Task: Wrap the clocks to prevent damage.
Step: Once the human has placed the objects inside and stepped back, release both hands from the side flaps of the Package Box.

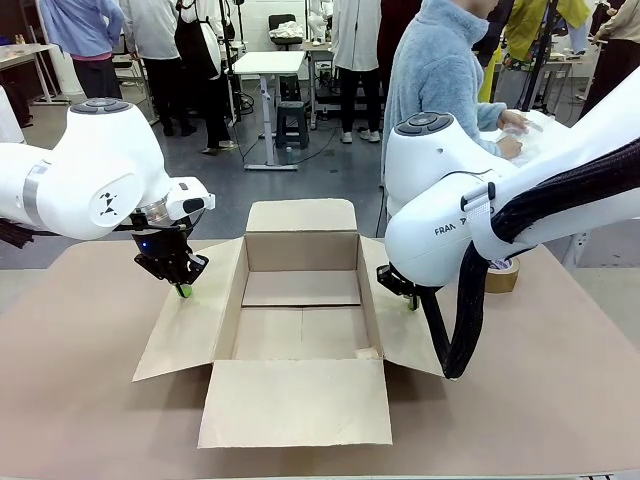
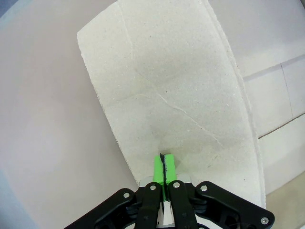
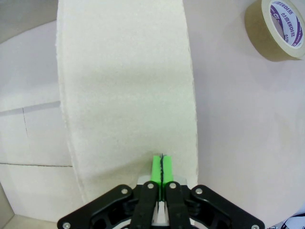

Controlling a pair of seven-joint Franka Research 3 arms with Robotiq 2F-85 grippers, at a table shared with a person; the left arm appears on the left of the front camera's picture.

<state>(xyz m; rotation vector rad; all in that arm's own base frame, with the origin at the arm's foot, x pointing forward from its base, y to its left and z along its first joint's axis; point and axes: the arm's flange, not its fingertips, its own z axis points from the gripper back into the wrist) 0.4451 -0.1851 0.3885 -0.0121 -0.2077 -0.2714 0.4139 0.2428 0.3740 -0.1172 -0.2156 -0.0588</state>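
Left pincer (image 1: pixel 183 290) (image 2: pixel 164 157): clenched. The green pads are pressed flat together with only a thin dark seam between them and nothing gripped. The tips point down and rest on the left flap (image 1: pixel 190 320) (image 2: pixel 167 86) of the open cardboard box (image 1: pixel 300 250). In the left wrist view the flap stretches away ahead of the tips, marked by a faint diagonal crease, with the table (image 1: pixel 80 380) on one side of it.

The box sits between the two pincers with all four flaps open. The front flap (image 1: pixel 295 400) lies flat toward the robot, and the far flap (image 1: pixel 300 215) stands up behind.

Right pincer (image 1: pixel 413 301) (image 3: pixel 162 160): clenched the same way, pads together and holding nothing. The tips are set on the right flap (image 1: pixel 400 335) (image 3: pixel 124 95), which runs on ahead of them in the right wrist view.

Brown tape roll (image 1: pixel 503 277) (image 3: pixel 279 28): ahead of the right pincer and off to its right, lying on the table clear of the flap.

Clocks (image 1: pixel 537 132): none in view, only some loose whitish plastic, well beyond the right pincer on the far side. It is under the person's hands (image 1: pixel 513 122) and partly hidden by the right arm. It is well apart from both pincers and from the box.
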